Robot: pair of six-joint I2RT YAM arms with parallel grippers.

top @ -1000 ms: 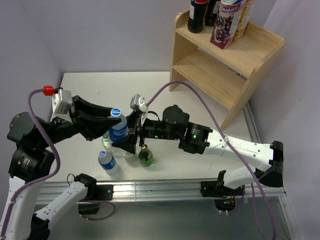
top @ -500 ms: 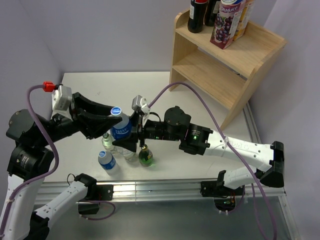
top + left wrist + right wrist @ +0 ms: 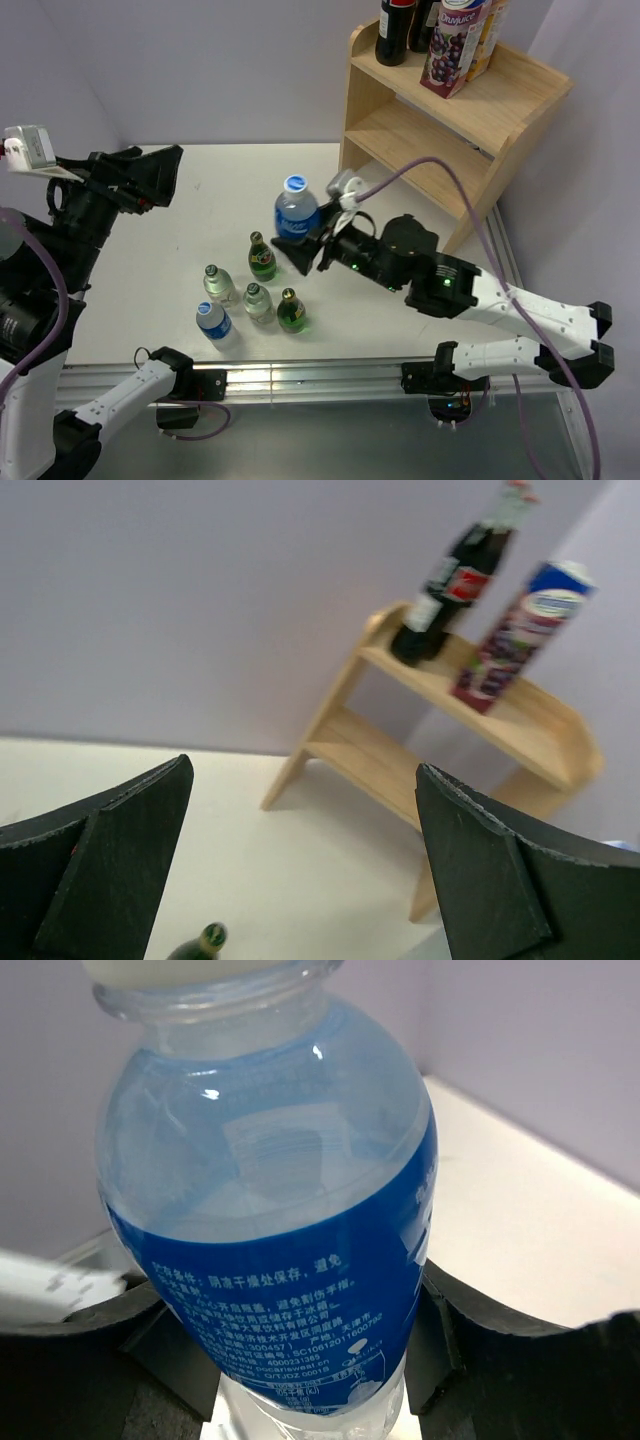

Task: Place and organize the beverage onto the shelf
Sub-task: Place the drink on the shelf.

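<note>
My right gripper (image 3: pixel 305 240) is shut on a clear water bottle (image 3: pixel 293 212) with a blue label and blue cap, held upright above the table's middle. In the right wrist view this water bottle (image 3: pixel 280 1230) fills the frame, and the black fingers (image 3: pixel 480 1350) press its lower sides. My left gripper (image 3: pixel 165 175) is open and empty, raised at the far left. In its wrist view, its fingers (image 3: pixel 110 850) frame the wooden shelf (image 3: pixel 440 770). On the top tier of the shelf (image 3: pixel 450 110) stand dark cola bottles (image 3: pixel 393 30) and a juice carton (image 3: pixel 452 45).
Several drinks stand on the white table (image 3: pixel 170 240) near the front: a green bottle (image 3: pixel 262 257), another green bottle (image 3: pixel 291 311), two clear bottles (image 3: pixel 215 285) (image 3: pixel 258 303) and a small blue-capped water bottle (image 3: pixel 214 325). The lower shelf tier (image 3: pixel 420 150) is bare wood.
The left gripper opened, let go of the water bottle and swung back up to the left. The right gripper shut on that bottle and carried it right, toward the shelf.
</note>
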